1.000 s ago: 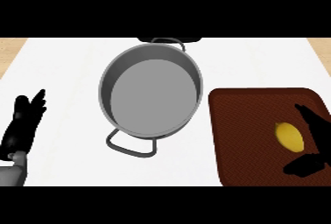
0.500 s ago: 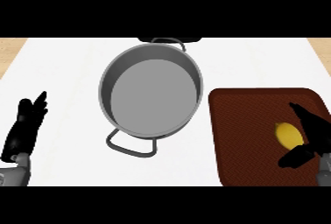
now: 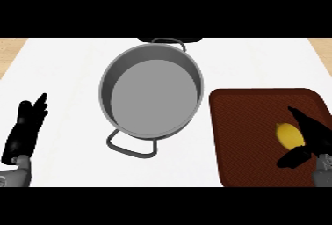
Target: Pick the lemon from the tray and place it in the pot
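A yellow lemon (image 3: 289,135) lies on the dark brown tray (image 3: 246,132) at the right of the counter. My right hand (image 3: 312,139) is over the tray's right side, its fingers stretched along the lemon's right edge and its thumb just below the fruit, partly hiding it. The fingers are still straight, not curled round it. The grey pot (image 3: 152,92) with two loop handles stands in the middle, nothing inside. At the lower left my left hand (image 3: 26,129) rests open, fingers pointing up.
The pot's near handle (image 3: 131,145) juts toward me between the pot and the counter's front. A wood-coloured strip (image 3: 9,48) borders the white counter at the far left.
My right hand has slid left and down across the tray, closing in on the lemon with its thumb beneath it. The left hand has drifted slightly lower.
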{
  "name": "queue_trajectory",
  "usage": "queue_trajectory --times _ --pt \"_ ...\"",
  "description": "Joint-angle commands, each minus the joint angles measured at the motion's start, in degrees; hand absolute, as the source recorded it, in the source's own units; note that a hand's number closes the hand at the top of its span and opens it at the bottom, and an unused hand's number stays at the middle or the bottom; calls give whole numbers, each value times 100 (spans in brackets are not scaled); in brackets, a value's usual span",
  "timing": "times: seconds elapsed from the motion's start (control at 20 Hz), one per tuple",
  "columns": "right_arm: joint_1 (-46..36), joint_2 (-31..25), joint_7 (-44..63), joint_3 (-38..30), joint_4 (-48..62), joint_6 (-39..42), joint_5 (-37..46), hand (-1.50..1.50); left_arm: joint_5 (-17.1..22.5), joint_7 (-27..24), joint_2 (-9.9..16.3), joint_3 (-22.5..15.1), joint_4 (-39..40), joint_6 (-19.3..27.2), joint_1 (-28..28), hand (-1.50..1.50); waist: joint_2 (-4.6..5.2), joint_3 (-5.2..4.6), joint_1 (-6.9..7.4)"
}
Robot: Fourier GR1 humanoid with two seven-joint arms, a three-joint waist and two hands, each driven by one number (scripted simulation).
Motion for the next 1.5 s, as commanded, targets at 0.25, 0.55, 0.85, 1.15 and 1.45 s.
queue_trajectory --times 0.25,0.55,0.85,1.15,1.45 --pt "-175 56 -616 -307 760 -184 253 -150 -144 -58 -164 209 178 -195 -178 0 2 0 -3" --pt "-139 43 -1031 -177 587 -642 568 150 -304 628 -222 59 -557 -202 -108 0 -4 3 -2" --pt "-315 2 -1322 -18 932 -1107 1187 150 -177 58 -156 354 -20 -376 -158 0 3 1 7" --pt "-211 22 -1059 306 -346 -340 1182 150 -333 140 -252 287 -132 -319 -83 0 -8 -2 -13" --pt "164 -41 -1160 611 -1182 -222 1479 150 -304 51 -134 487 87 -379 -150 0 -9 -2 -30"
